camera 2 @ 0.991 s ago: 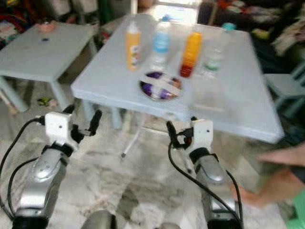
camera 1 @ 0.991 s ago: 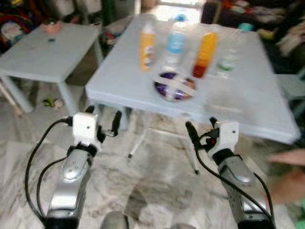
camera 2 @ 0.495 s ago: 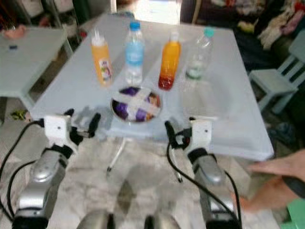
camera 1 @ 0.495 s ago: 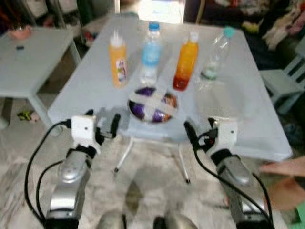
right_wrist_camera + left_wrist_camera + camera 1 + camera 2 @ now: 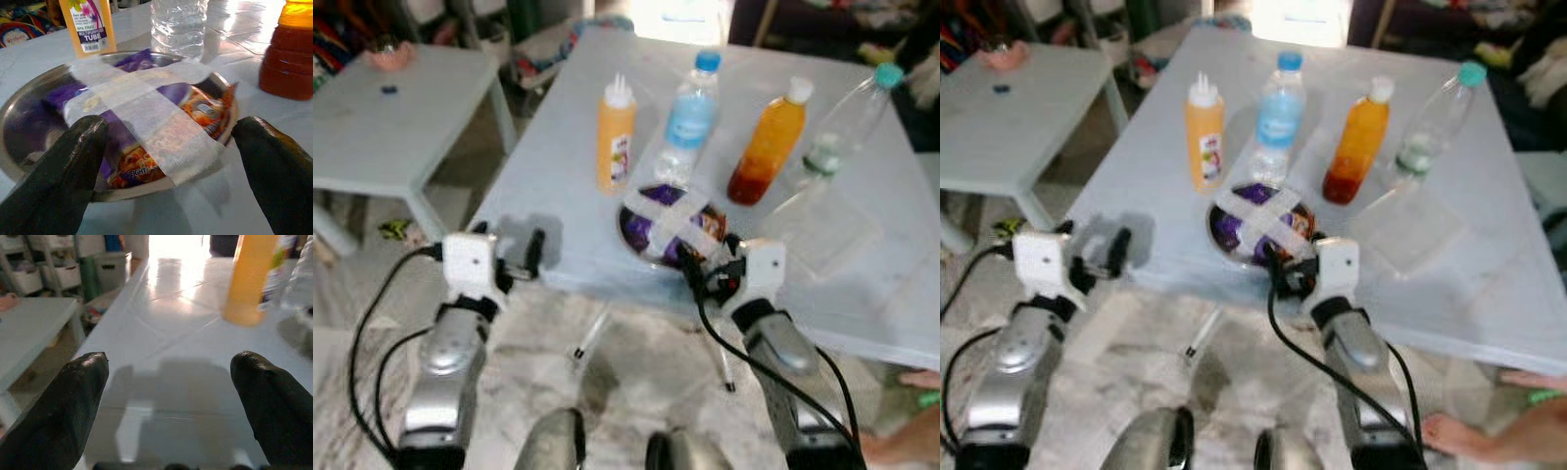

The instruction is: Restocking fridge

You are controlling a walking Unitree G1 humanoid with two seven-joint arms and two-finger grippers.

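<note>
A pale blue counter (image 5: 822, 284) stands before the robot, carrying four bottles in a row and a metal bowl (image 5: 672, 223) at its near edge; the bowl holds purple and orange snack packets (image 5: 195, 110) strapped down under two crossed strips of white tape (image 5: 146, 112). From left to right the row reads: an orange squeeze bottle (image 5: 616, 134) with a white nozzle, a clear water bottle (image 5: 686, 119) with a blue cap and label, a bottle of orange-red drink (image 5: 766, 142) with a white cap, and a clear bottle (image 5: 847, 117) with a teal cap, leaning to the right. The right tool (image 5: 703, 269) hovers at the near rim of the bowl, its two black fingers (image 5: 68, 166) spread wide and grasping nothing; the left tool (image 5: 514, 257) hangs over the counter's near left corner, its fingers (image 5: 63, 411) likewise parted and empty, with the squeeze bottle well beyond them. A flat clear plastic lid or tray (image 5: 827, 220) lies on the counter to the right of the bowl; a second, lower pale counter (image 5: 382, 127) stands to the far left with a pink bowl (image 5: 388, 56) on it; a person's bare foot (image 5: 1469, 436) rests on the marble floor (image 5: 626, 362) at the near right.
</note>
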